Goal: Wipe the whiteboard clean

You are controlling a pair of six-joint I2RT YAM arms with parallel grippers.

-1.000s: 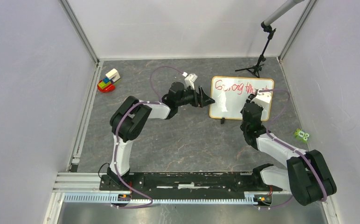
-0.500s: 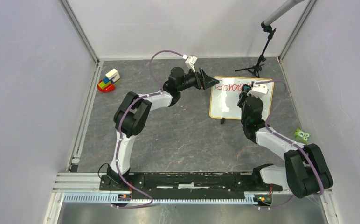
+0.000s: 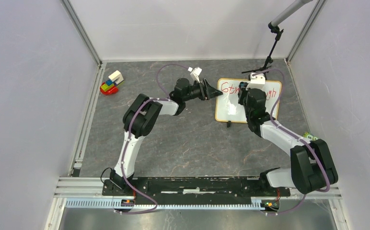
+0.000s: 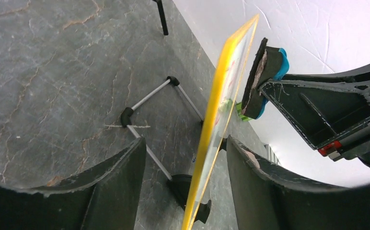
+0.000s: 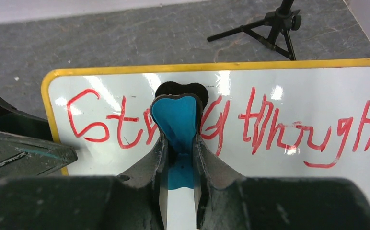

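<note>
The whiteboard (image 3: 231,109) stands tilted up on small black feet, with a yellow-looking frame and red handwriting across its top (image 5: 293,91). My right gripper (image 5: 179,139) is shut on a blue eraser (image 5: 177,117), whose dark pad is just off the board, in front of the middle of the first red word. In the left wrist view a gap shows between the eraser (image 4: 269,67) and the board's face (image 4: 220,103). My left gripper (image 4: 185,148) is open, its jaws straddling the board's left edge without visibly touching it. From above, the left gripper (image 3: 216,92) sits at that edge and the right gripper (image 3: 244,94) over the writing.
A black tripod (image 3: 264,67) stands just behind the board. The board's wire prop (image 4: 144,100) rests on the floor behind it. A toy of coloured blocks on a red dish (image 3: 110,84) lies far left, and a small green object (image 3: 310,136) lies right of the right arm.
My right gripper with the eraser has moved from just right of the board's middle leftward and up to the first word. My left gripper rose to the board's upper-left corner, then settled astride its left edge.
</note>
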